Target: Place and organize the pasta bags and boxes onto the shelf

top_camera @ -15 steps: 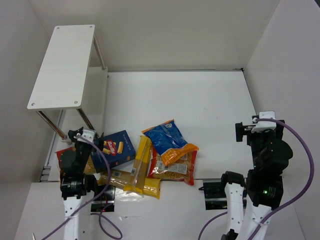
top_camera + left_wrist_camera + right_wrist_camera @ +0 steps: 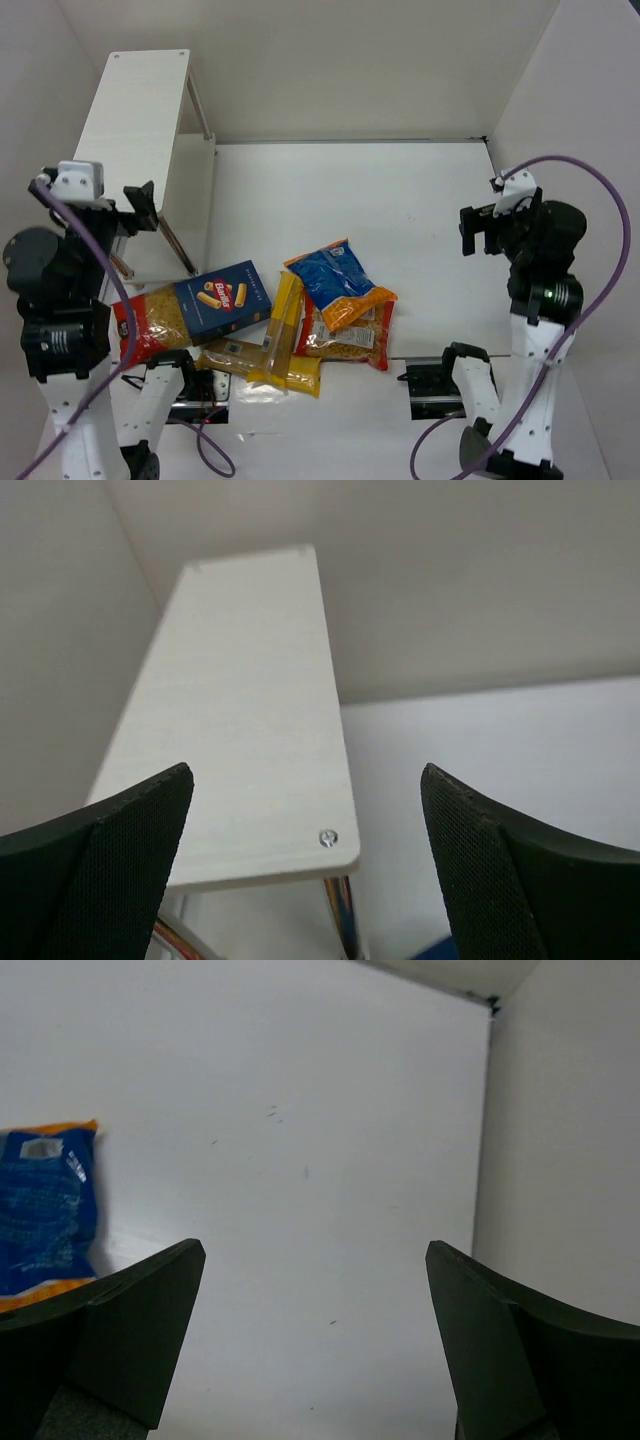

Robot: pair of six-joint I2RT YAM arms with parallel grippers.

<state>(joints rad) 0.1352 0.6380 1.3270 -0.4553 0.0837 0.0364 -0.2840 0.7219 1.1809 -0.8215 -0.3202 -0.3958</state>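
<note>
The shelf [image 2: 130, 130] stands at the far left; its pale top board [image 2: 240, 720] with a corner screw fills the left wrist view. The dark-blue pasta carton [image 2: 225, 298] lies on a red-trimmed clear bag [image 2: 150, 322]. The blue bag with an orange end [image 2: 335, 280] lies on another red-trimmed bag [image 2: 350, 338]; it also shows in the right wrist view [image 2: 40, 1210]. Yellow spaghetti packs [image 2: 282, 325] lie between them. My left gripper [image 2: 100, 200] [image 2: 305, 865] is open and empty, raised by the shelf's near end. My right gripper [image 2: 490, 225] [image 2: 315, 1345] is open and empty over bare table at the right.
White walls enclose the table on the left, back and right [image 2: 560, 1140]. The shelf's thin metal legs [image 2: 178, 245] stand just beyond the carton. Black mounts [image 2: 435, 385] sit at the near edge by the arm bases.
Only the left arm has lifted. The left gripper rose from over the carton to the shelf's near end, uncovering the left red-trimmed bag. The right gripper dipped and shifted slightly away.
</note>
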